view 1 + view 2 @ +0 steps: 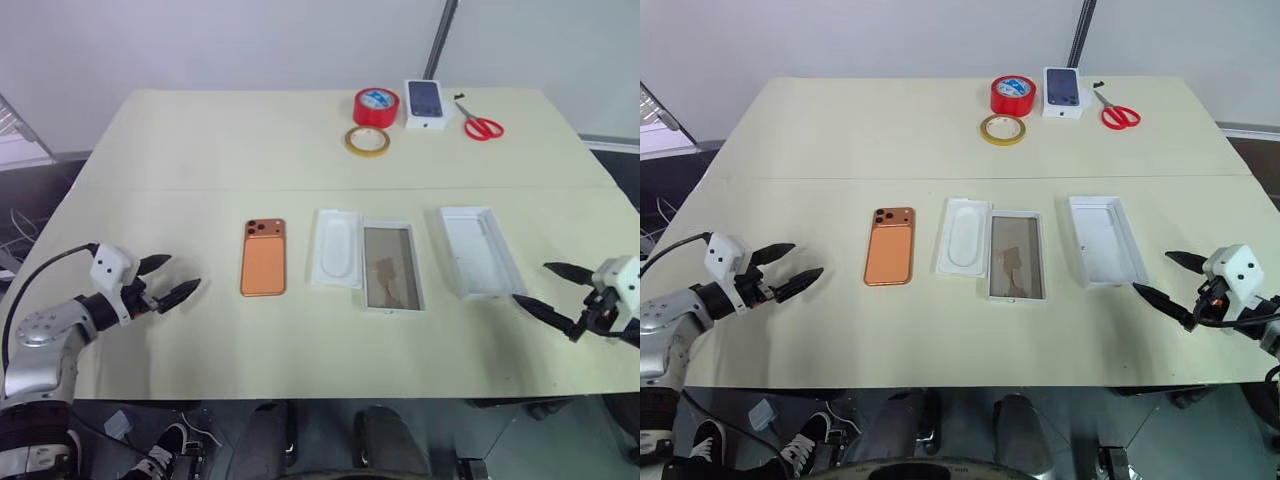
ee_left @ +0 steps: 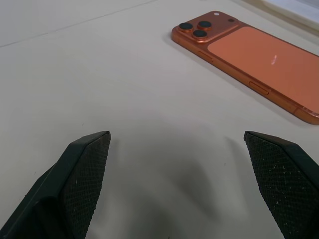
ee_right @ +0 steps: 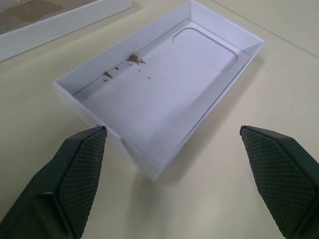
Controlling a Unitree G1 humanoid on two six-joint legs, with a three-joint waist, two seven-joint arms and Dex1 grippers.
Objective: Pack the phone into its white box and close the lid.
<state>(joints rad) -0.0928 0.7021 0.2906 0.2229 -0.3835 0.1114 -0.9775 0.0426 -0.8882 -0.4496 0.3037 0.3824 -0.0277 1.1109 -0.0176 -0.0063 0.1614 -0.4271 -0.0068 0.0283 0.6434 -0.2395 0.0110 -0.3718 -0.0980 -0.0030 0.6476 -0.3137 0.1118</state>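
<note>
Four flat pieces lined up in a row mid-table, phone and lid spaced apart for clean single picks: slim orange smartphone [image 1: 263,257] camera-side up, flat white insert with oval recess [image 1: 336,248], shallow white tray with glossy brown floor [image 1: 391,266] touching it, plain white cardboard lid [image 1: 480,251] hollow-up. Long axes all front-to-back; phone camera end pointing away. Left gripper [image 1: 171,281] near phone, right gripper [image 1: 548,291] just beside lid; both spread wide, holding nothing.

Left gripper [image 1: 169,281] and right gripper [image 1: 540,290] hover low, jaws spread wide, pointing inward.
</note>
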